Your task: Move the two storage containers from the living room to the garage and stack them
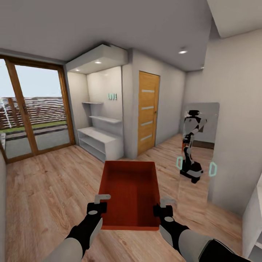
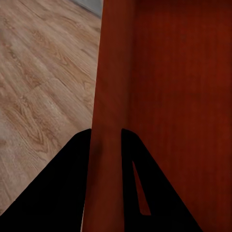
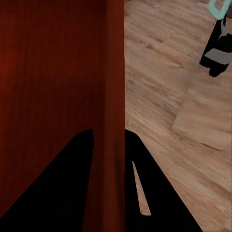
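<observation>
Storage container (image 1: 130,193), orange-red and lidless, held out level in front of the trunk above light wood plank floor (image 1: 43,189), open side up, long axis pointing straight away from the robot toward a white shelf unit (image 1: 99,140) and a wooden door (image 1: 148,112). Left hand (image 1: 99,203) closed on the left long wall near the close end, right hand (image 1: 164,205) closed on the right long wall at the matching spot. Glass patio doors (image 1: 34,112) off to the left; a wall mirror (image 1: 196,153) to the right, reflecting the robot.

From the left wrist: container wall (image 2: 112,96) running lengthwise away from the camera, pinched between two dark fingers (image 2: 63,193), one outside over the wood floor (image 2: 43,87), one inside over the container's red bottom.

From the right wrist: opposite wall (image 3: 115,87) likewise running lengthwise away from the camera, clamped between that hand's fingers (image 3: 63,193), red interior on one side, plank floor (image 3: 159,96) on the other, with the foot of the mirror and the reflected robot base beyond.
</observation>
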Robot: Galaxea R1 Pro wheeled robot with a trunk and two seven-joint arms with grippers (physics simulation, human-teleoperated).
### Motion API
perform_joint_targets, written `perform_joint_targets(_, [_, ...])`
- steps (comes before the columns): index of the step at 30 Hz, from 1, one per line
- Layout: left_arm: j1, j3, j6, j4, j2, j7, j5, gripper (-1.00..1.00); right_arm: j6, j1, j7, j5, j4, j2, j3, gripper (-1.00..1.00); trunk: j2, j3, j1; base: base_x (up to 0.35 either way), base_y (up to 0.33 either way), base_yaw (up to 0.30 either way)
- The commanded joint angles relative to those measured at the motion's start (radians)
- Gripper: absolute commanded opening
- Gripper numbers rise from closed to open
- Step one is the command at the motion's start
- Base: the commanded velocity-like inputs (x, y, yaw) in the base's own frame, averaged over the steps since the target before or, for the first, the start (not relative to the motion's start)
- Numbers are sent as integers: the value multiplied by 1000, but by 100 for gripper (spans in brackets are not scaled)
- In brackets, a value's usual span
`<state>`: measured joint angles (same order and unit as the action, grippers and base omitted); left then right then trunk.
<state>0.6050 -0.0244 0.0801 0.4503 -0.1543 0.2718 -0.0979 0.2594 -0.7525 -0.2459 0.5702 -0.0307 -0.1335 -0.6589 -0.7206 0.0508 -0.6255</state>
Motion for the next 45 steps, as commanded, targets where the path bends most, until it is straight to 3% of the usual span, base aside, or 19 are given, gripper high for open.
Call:
perform_joint_targets(1, [1, -74, 9, 1, -1, 6, -10, -100, 1, -1, 2, -16, -5, 0, 16, -100, -1, 2, -1, 321, 0, 223])
perform_joint_targets(45, [1, -74, 9, 1, -1, 6, -11, -100, 0, -1, 2, -15, -5, 0, 16, -100, -1, 2, -1, 321, 0, 8])
